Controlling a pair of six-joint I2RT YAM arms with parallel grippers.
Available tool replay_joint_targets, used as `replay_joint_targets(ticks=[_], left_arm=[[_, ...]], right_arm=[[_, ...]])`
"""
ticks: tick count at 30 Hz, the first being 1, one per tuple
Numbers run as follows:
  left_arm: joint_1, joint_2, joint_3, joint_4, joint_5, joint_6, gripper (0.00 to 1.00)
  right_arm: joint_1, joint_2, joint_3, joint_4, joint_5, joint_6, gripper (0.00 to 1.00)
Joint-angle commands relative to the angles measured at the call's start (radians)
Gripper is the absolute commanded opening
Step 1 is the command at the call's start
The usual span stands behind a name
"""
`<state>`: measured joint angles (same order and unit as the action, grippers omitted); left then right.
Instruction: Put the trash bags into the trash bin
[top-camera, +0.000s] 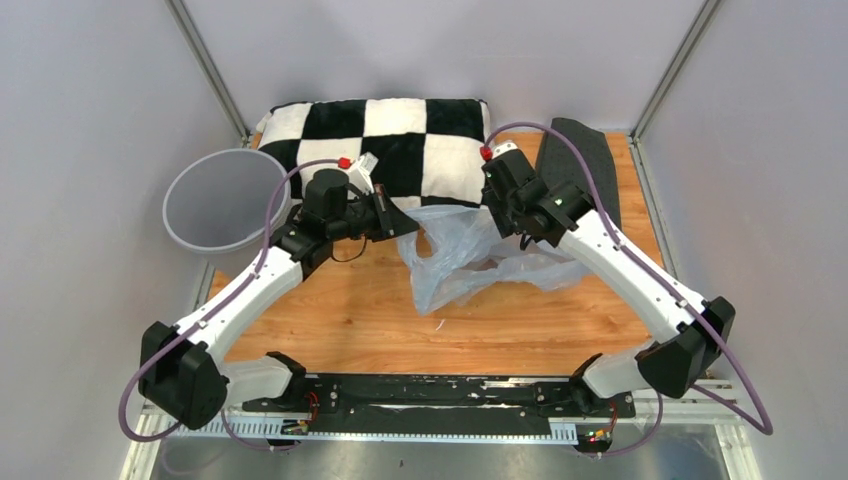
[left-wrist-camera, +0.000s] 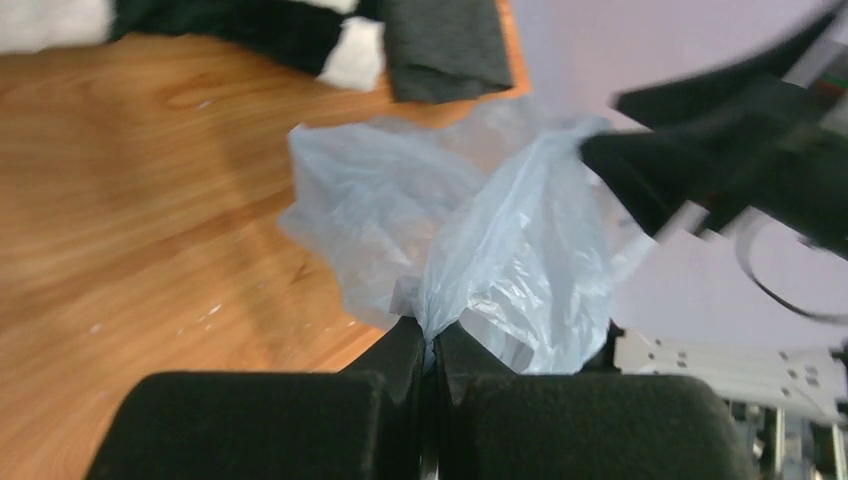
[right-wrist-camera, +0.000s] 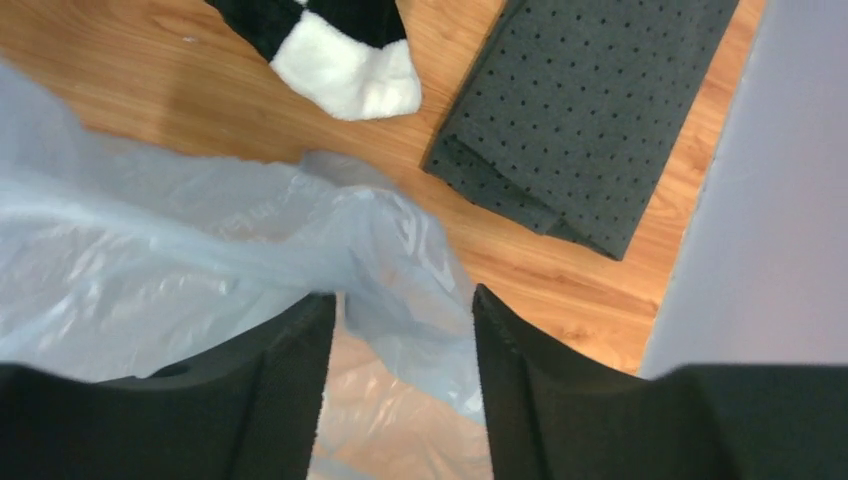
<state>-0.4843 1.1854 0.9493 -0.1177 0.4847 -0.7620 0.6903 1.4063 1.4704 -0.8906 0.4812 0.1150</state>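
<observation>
The left arm stretches forward from its base, wrist turned inward. The left claw (left-wrist-camera: 432, 345) is pressed closed, with a fold of the trash bag (left-wrist-camera: 500, 250) pinched between its tips. The right arm bends at a raised elbow. Facing the left claw and near it, the right claw (right-wrist-camera: 400, 305) has its jaws spread, with bag film between them.

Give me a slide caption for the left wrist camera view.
Left gripper shut on a fold of the pale blue trash bag, wooden table beyond.
</observation>
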Motion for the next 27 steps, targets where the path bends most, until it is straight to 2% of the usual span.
replay_joint_targets(ticks=[1,5,11,15,17,20,23,27], left_arm=[[0.012,0.064,-0.013,-0.119,-0.147,-0.067,0.0],[0.022,0.111,0.004,-0.142,-0.197,-0.115,0.0],[0.024,0.139,-0.019,-0.086,-0.202,-0.197,0.0],[0.024,0.142,-0.026,-0.059,-0.17,-0.228,0.0],[0.024,0.141,-0.018,-0.061,-0.144,-0.227,0.0],[0.024,0.13,0.0,-0.064,-0.087,-0.24,0.0],[0.024,0.061,0.027,-0.053,-0.046,-0.293,0.0],[0.024,-0.03,0.115,-0.019,0.023,-0.397,0.0]], right_arm=[[0.016,-0.09,0.034,0.0,-0.121,0.004,0.62],[0.093,-0.176,-0.008,0.026,-0.223,0.066,0.66],[0.167,-0.304,-0.246,0.241,-0.415,0.206,0.63],[0.171,-0.275,-0.337,0.385,-0.508,0.27,0.55],[0.171,-0.233,-0.345,0.445,-0.49,0.288,0.52],[0.17,-0.136,-0.324,0.533,-0.38,0.309,0.46],[0.164,0.0,-0.283,0.542,-0.288,0.307,0.38],[0.137,0.147,-0.255,0.541,-0.238,0.314,0.35]])
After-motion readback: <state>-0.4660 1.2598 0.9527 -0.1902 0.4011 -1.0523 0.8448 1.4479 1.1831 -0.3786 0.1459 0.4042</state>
